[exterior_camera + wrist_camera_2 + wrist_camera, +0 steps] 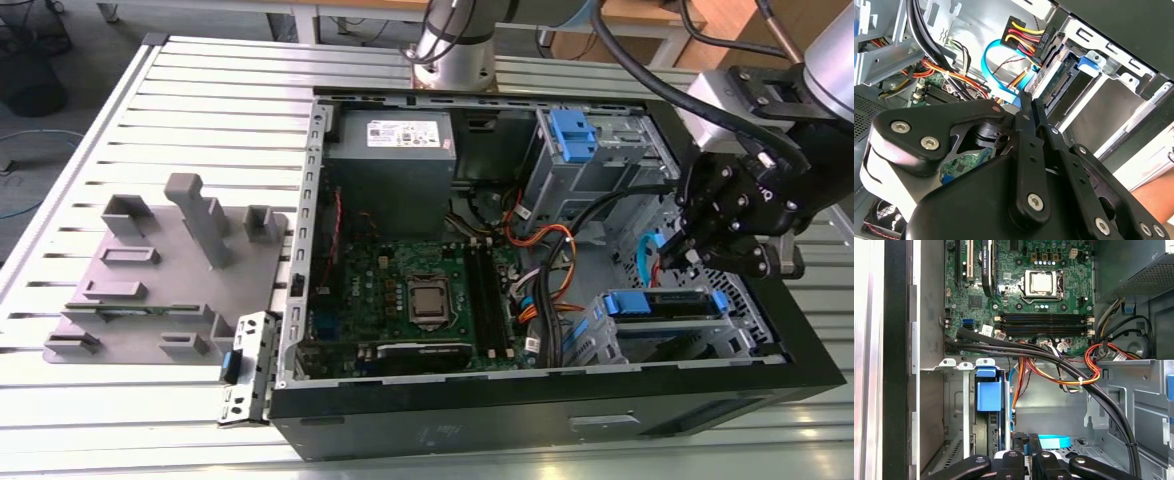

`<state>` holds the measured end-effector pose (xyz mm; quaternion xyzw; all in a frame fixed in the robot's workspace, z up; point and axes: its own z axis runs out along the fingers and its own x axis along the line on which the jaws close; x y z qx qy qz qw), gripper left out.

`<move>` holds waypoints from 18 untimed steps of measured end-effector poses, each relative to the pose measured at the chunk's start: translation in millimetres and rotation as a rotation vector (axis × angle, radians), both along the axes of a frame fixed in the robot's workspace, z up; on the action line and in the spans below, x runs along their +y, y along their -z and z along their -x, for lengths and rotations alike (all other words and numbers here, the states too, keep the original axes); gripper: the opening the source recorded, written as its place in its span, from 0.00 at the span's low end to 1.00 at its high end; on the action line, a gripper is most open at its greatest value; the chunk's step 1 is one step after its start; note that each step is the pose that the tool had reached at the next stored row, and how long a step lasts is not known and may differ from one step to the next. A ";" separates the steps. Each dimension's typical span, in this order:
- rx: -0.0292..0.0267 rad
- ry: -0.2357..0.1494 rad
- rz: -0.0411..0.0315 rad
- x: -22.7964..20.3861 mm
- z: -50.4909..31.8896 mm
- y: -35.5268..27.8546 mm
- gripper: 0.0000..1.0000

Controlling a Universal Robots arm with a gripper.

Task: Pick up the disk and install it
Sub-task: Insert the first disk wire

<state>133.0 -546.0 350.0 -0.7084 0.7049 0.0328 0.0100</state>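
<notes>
On a slatted metal table, the open computer case point(561, 420) holds the disk point(663, 304) in its bay; the end effector point(681, 250) is pressed together.

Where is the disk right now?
The disk sits in its bay inside the computer case, toward the exterior view's right, just below the gripper.

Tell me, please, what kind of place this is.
Probably a robotics lab or test bench: an open computer case lies on a slatted metal table, beside a grey fixture, with the arm's gripper inside it.
</notes>
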 end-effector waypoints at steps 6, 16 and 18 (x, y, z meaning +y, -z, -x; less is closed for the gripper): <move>0.0000 0.000 0.0000 -6.1 -0.3 0.1 0.16; 0.0000 0.000 0.0001 -15.2 -0.8 0.4 0.16; 0.0000 0.000 0.0001 -15.2 -0.8 0.4 0.16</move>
